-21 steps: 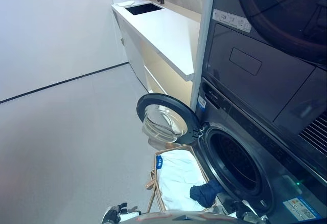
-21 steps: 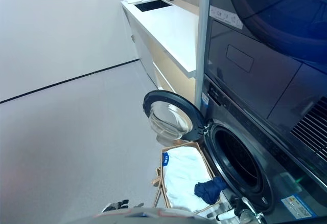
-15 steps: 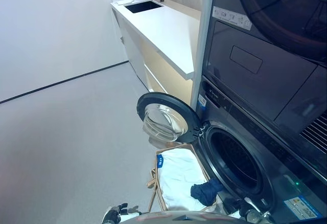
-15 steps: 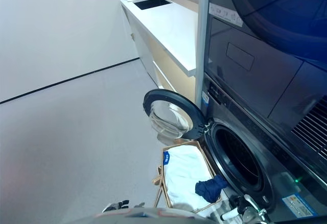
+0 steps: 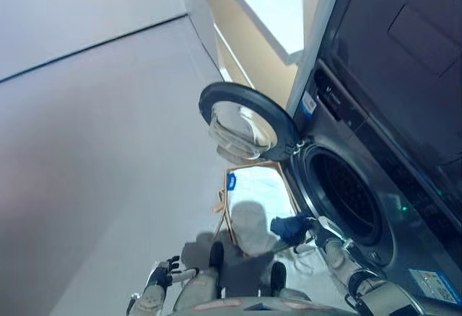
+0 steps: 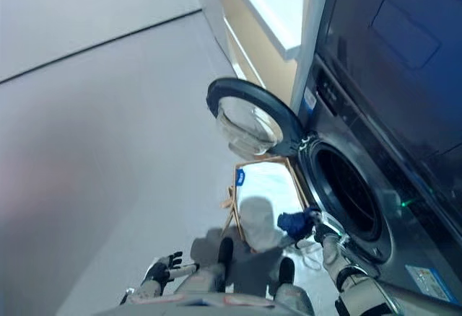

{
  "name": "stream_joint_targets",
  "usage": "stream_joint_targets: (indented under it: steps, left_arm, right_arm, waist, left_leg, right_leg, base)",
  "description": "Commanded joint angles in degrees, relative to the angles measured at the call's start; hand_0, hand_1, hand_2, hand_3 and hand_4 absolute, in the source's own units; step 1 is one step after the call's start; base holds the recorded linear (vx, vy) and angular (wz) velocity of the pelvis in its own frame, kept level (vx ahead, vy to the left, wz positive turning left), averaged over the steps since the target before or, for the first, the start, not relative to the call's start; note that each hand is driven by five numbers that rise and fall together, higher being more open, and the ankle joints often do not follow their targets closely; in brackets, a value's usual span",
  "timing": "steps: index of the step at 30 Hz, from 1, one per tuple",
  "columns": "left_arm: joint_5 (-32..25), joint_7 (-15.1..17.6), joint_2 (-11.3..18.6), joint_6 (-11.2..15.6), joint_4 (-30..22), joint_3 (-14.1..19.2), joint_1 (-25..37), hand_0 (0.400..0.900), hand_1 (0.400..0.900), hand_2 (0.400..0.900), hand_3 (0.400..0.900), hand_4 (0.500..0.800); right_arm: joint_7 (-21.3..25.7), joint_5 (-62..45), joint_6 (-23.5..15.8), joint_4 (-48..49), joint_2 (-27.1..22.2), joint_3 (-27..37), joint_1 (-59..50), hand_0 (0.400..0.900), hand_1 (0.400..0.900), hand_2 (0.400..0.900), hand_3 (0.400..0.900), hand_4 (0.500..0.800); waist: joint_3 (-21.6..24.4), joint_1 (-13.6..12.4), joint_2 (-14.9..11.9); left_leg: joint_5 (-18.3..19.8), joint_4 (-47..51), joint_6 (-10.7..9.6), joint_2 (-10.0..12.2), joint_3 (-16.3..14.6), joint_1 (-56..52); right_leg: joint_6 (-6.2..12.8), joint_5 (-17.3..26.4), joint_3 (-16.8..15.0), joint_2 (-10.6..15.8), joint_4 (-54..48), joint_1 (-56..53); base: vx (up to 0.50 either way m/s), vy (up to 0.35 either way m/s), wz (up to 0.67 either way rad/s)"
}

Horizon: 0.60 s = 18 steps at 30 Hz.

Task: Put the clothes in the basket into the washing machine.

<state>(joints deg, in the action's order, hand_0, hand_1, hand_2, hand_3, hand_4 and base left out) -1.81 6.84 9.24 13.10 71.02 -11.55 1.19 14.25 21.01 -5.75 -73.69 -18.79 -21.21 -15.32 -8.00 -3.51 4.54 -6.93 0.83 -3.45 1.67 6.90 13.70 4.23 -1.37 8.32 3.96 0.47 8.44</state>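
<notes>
Now the right hand is open beside a dark blue crumpled garment, lying at the near right corner of the wooden-framed laundry basket, just in front of the dark grey front-loading washing machine. White cloth lies in the basket. The machine's round glass door is swung wide open to the left, the drum opening dark. The left hand shows low at the bottom edge, over the grey floor, fingers spread loosely, holding nothing.
</notes>
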Motion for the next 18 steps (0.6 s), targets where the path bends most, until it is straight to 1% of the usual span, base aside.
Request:
stream_joint_targets:
  steps: [1,2,4,6,9,11,13,15,17,18]
  left_arm:
    - [-3.2,3.9,2.7,0.6,1.7,-2.4,3.7,0.9,0.9,0.9,0.9,0.8]
    - [-4.4,4.1,3.1,0.4,1.3,-2.0,4.0,0.9,0.9,0.9,0.9,0.8]
    - [-6.5,4.8,3.3,0.9,0.3,-1.6,3.3,0.9,0.9,0.9,0.9,0.8]
    - [-8.2,5.1,3.4,1.1,-2.0,-1.8,2.6,0.9,0.9,0.9,0.9,0.8]
    - [-10.4,5.6,2.8,1.8,-6.5,-2.4,1.2,0.9,0.9,0.9,0.9,0.8]
    - [-11.3,5.6,2.6,2.2,-8.4,-2.8,0.8,0.9,0.9,0.9,0.9,0.8]
    - [-12.0,5.6,2.9,2.5,-10.0,-3.2,0.9,0.9,0.9,0.9,0.9,0.8]
    - [-12.3,5.4,3.0,2.7,-10.5,-3.9,1.5,0.9,0.9,0.9,0.9,0.8]
    - [-12.4,5.0,3.2,2.8,-10.6,-4.6,2.1,0.9,0.9,0.9,0.9,0.8]
    - [-12.3,4.8,3.1,2.7,-10.6,-4.9,2.3,0.9,0.9,0.9,0.9,0.8]
  right_arm:
    - [2.9,-1.6,2.1,2.5,-1.4,-4.4,-13.3,0.9,0.9,0.9,0.9,0.8]
    - [2.7,-2.4,1.8,5.9,-3.4,-3.7,-14.9,0.9,0.9,0.9,0.9,0.8]
    - [2.6,-4.2,1.6,9.9,-5.7,-3.4,-17.3,0.9,0.9,0.9,0.9,0.8]
    - [2.4,-4.5,2.6,17.6,-7.5,-3.8,-19.4,0.9,0.9,0.9,0.9,0.8]
    - [3.2,-3.3,3.9,25.0,-9.1,-3.5,-21.3,0.9,0.9,0.9,0.9,0.8]
    - [3.9,-3.2,3.9,25.6,-10.5,-2.9,-22.8,0.9,0.9,0.9,0.9,0.8]
    - [4.2,-3.2,4.1,24.9,-12.1,-3.6,-26.4,0.9,0.9,0.9,0.9,0.8]
    - [4.2,-4.4,3.5,20.3,-14.1,-5.3,-31.4,0.9,0.9,0.9,0.9,0.8]
    - [3.6,-6.6,2.8,11.7,-15.8,-8.0,-37.5,0.9,0.9,0.9,0.9,0.8]
    - [3.4,-7.2,2.6,8.0,-16.0,-8.8,-38.8,0.9,0.9,0.9,0.9,0.8]
  waist:
    - [-5.2,-0.8,-2.4]
    - [-5.9,-0.8,-2.3]
    - [-6.7,-1.0,-2.1]
    - [-7.3,-0.8,-2.0]
    - [-9.4,-0.2,-1.5]
    - [-10.3,-0.1,-1.0]
    - [-11.0,-0.3,-0.4]
    - [-11.5,-0.7,0.1]
    - [-11.9,-1.5,0.7]
    - [-11.9,-1.7,1.0]
  left_leg:
    - [5.2,-5.2,3.1,-4.2,-1.6,4.5]
    - [5.3,-6.1,3.2,-4.3,-1.9,5.8]
    - [5.3,-6.7,3.2,-4.3,-2.3,7.9]
    - [5.0,-7.0,3.2,-4.2,-2.8,9.9]
    - [4.9,-7.6,3.3,-4.3,-3.4,12.0]
    - [4.7,-7.6,3.3,-4.3,-3.6,13.2]
    - [4.6,-7.9,3.3,-4.5,-3.9,14.4]
    - [4.6,-8.4,3.2,-4.8,-4.0,15.5]
    - [4.2,-8.2,3.1,-5.0,-3.8,16.3]
    - [4.2,-8.1,3.0,-5.1,-3.7,16.5]
  right_leg:
    - [-0.87,3.7,-2.5,3.0,3.5,8.1]
    - [-0.97,3.9,-2.6,3.1,4.1,9.5]
    - [-1.02,4.4,-3.1,3.0,4.7,12.1]
    - [-1.08,4.5,-3.7,2.7,5.2,14.4]
    - [-1.11,4.4,-4.3,2.5,6.2,16.9]
    - [-1.11,4.3,-4.3,2.6,6.5,18.2]
    - [-1.0,4.1,-4.4,2.8,6.8,19.6]
    - [-0.94,4.2,-4.3,3.1,7.3,20.7]
    - [-0.91,4.2,-4.2,3.2,7.6,21.6]
    - [-0.91,4.3,-4.2,3.2,7.7,21.8]
  base:
    - [-0.14,0.01,0.08]
    - [-0.11,0.025,-0.06]
    - [-0.08,0.055,-0.22]
    - [-0.05,0.05,-0.2]
    - [-0.05,0.056,-0.16]
    - [-0.05,0.054,-0.1]
    - [-0.04,0.05,-0.06]
    - [-0.02,0.028,0.06]
    - [-0.02,0.017,0.09]
    - [0.0,0.011,0.1]
